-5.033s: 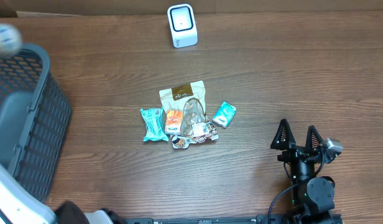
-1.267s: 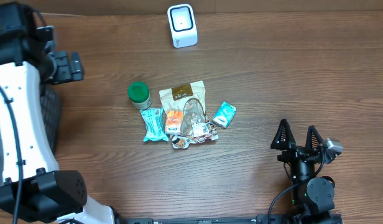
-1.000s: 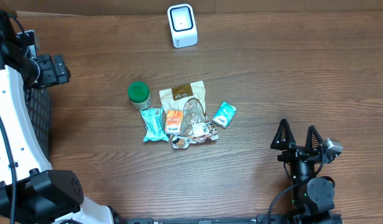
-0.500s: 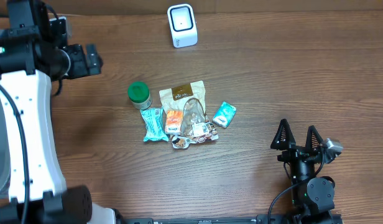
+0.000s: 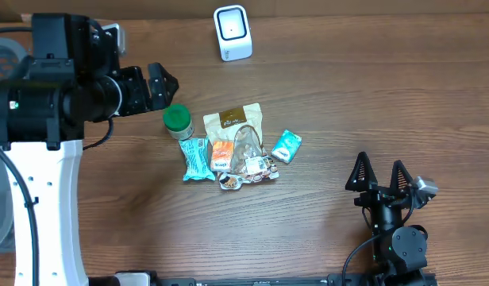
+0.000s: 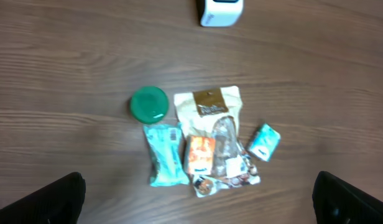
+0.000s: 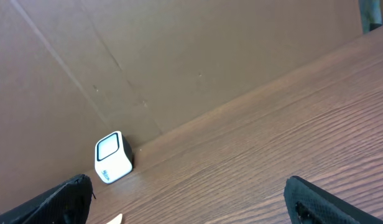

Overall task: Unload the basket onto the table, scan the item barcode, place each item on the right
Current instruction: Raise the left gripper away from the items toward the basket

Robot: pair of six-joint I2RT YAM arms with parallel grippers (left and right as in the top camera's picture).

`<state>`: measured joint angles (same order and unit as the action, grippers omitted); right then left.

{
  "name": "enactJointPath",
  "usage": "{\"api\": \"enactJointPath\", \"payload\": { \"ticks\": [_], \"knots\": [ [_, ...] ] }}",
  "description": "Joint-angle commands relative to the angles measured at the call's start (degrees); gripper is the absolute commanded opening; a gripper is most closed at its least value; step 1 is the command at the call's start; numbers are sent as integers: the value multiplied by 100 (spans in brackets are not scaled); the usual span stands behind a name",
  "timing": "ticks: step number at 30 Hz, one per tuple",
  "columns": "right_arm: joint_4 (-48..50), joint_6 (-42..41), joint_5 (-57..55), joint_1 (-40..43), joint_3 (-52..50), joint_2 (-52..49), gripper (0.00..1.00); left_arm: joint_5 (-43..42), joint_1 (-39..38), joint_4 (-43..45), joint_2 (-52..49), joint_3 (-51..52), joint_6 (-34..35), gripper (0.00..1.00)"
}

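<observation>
Hovering beside the jar (image 5: 176, 119), the left gripper (image 5: 165, 83) is being held with jaws apart, the right gripper (image 5: 379, 164) likewise. The jar, standing below-left of the scanner (image 5: 232, 32), is best being gripped squarely across its sides.

Print on the snack packets (image 5: 238, 149) is too blurred to read

The overhead view looks straight down on the brown wooden table (image 5: 371, 95). Left wrist looks down from high, right wrist low across it; all share the white cube-shaped scanner (image 5: 232, 32).
</observation>
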<state>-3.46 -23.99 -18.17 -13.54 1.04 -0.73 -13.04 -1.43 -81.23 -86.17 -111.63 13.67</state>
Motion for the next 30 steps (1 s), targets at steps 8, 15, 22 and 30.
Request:
{"api": "enactJointPath", "payload": {
  "ticks": [8,15,22,30],
  "knots": [
    [28,26,22,7,-59,57,100,-186,-184,-118,-72,-15,175,100],
    [31,26,22,7,-59,57,100,-179,-188,-127,-72,-15,74,100],
    [31,26,22,7,-59,57,100,-138,-188,-103,-72,-15,-109,100],
    [28,26,22,7,-59,57,100,568,-188,109,-72,-15,-146,100]
  ]
}}
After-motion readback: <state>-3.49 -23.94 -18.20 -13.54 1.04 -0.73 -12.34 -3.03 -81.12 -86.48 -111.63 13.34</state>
